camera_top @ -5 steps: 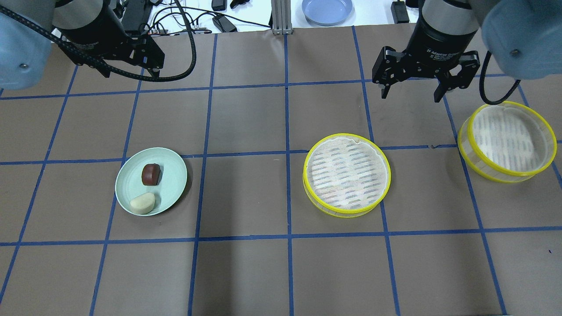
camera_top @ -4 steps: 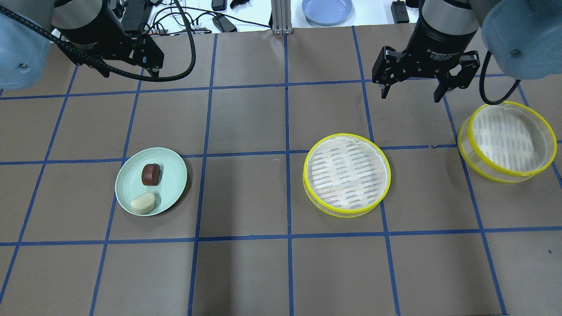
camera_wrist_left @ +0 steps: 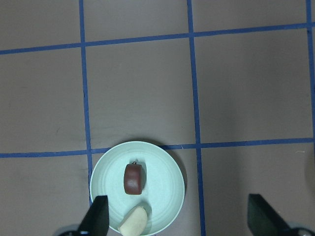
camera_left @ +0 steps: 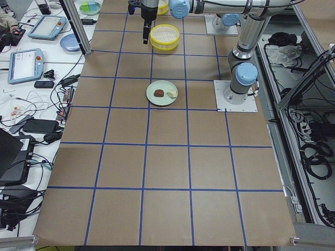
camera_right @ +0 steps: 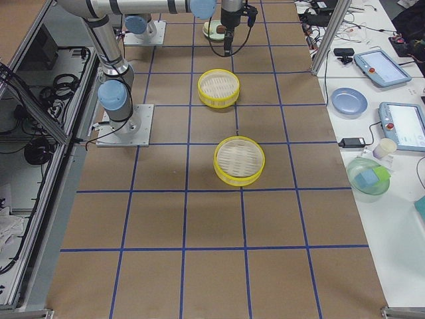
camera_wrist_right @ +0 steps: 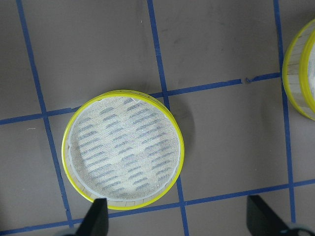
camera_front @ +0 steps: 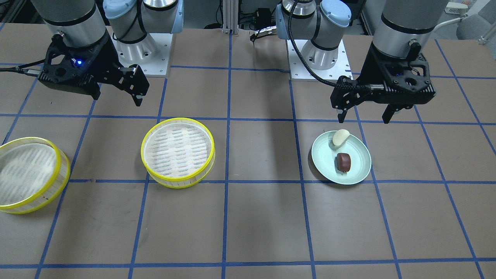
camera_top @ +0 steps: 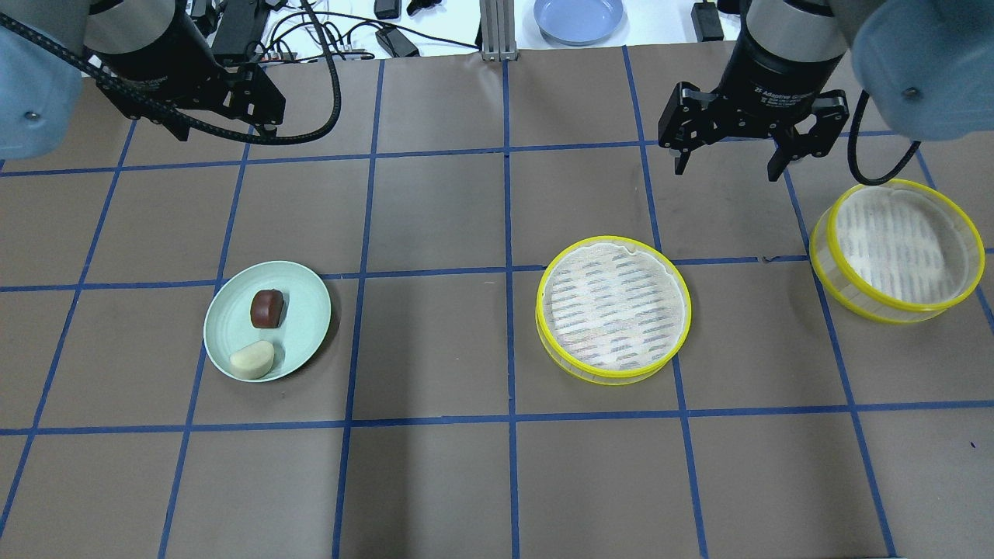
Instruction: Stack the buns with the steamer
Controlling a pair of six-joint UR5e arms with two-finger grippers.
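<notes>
From the front, left claw (camera_front: 364,116) agape by the buns (camera_front: 343,161); overhead, right claw (camera_top: 728,169) agape

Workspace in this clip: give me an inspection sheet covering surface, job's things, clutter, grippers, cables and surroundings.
Surface: brown table with a blue tape grid.
Job's things: cream bun and reddish-brown bun lie apart on the mint-green plate; centre steamer tray and right steamer tray, no bun in either.
Clutter: nothing seen.
Grippers: left gripper and right gripper hover, jaws open, holding nothing.
Cables: left wrist cable and right wrist cable, both black.
Surroundings: blue plate and teach pendants beyond the table.
</notes>
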